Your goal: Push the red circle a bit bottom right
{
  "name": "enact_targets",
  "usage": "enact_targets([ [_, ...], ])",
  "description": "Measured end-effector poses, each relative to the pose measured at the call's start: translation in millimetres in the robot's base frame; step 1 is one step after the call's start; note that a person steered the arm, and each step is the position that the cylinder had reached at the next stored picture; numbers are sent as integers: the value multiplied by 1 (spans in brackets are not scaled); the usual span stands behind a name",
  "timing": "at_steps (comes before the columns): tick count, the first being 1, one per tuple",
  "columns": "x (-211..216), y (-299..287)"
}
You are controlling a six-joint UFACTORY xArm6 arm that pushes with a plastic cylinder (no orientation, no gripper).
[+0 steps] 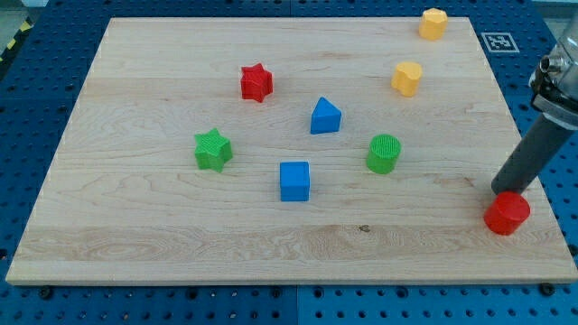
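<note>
With my tip (502, 191) resting against the upper-left edge of the red circle (507, 214), I judge the push to be in hand. The circle lies near the bench's (163, 244) bottom-right corner, close to the view's right edge, well apart from the green circle (384, 153) and blue square (294, 181). There is no pincer on this arm, only the rod, so nothing is held. The next move calls for a short, restrained shove toward the view's bottom right; little board remains, and overshoot risks losing the block.
</note>
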State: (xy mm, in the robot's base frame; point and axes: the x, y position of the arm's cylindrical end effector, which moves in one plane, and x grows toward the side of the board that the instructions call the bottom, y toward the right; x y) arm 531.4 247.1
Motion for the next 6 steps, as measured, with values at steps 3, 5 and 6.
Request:
enact_targets([
  [3, 11, -61],
  [5, 37, -39],
  [6, 44, -39],
])
